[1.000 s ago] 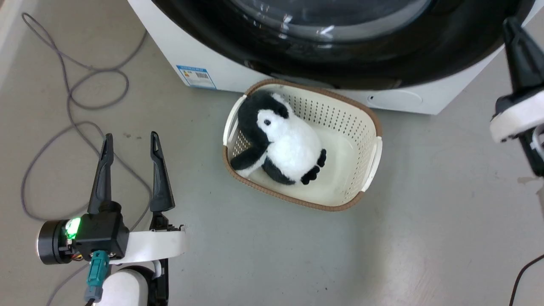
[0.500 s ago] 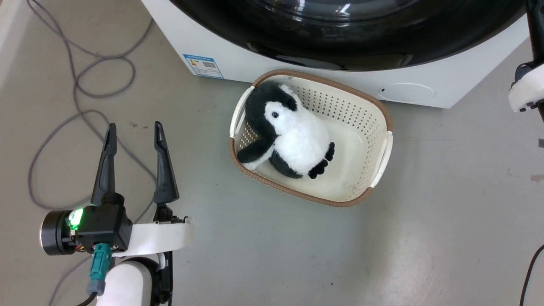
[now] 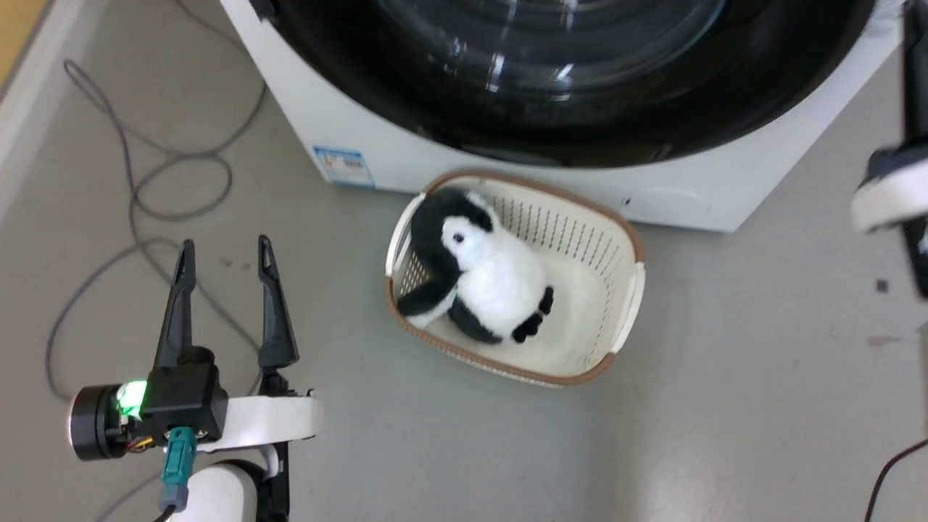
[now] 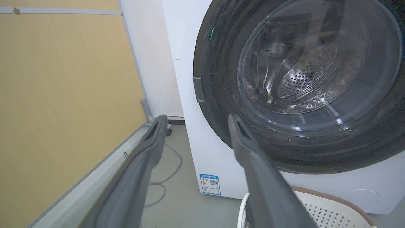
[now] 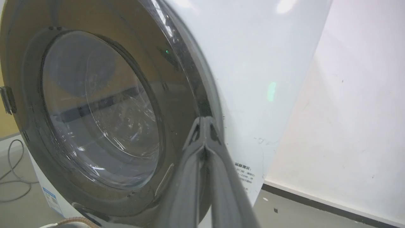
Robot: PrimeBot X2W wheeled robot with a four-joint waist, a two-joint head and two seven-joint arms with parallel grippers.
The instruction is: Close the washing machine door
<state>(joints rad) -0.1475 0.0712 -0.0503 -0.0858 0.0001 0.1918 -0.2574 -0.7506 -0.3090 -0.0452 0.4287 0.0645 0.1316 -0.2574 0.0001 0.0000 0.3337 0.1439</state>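
The washing machine door [image 3: 565,123] has a wide glossy black rim and a bulging glass window [image 4: 316,63], and it lies flush against the front of the white washing machine [image 3: 449,163]. The perforated drum shows through the glass. My left gripper [image 3: 225,243] hangs open over the floor, left of the machine, with nothing between its fingers [image 4: 250,158]. My right gripper [image 5: 205,119] is shut on nothing, its tips close to the door's right rim [image 5: 190,79]. In the head view the right gripper [image 3: 915,72] is blurred at the right edge.
A cream basket [image 3: 627,246] holding a plush penguin [image 3: 489,279] stands on the floor right before the machine. A grey cable [image 3: 138,210] loops over the floor at the left. A yellow wall panel [image 4: 63,95] runs along the left side, and a white wall [image 5: 348,110] stands to the machine's right.
The whole head picture has shifted, so the camera has moved. The left gripper stays open in the same pose. The right gripper remains at the picture's right edge.
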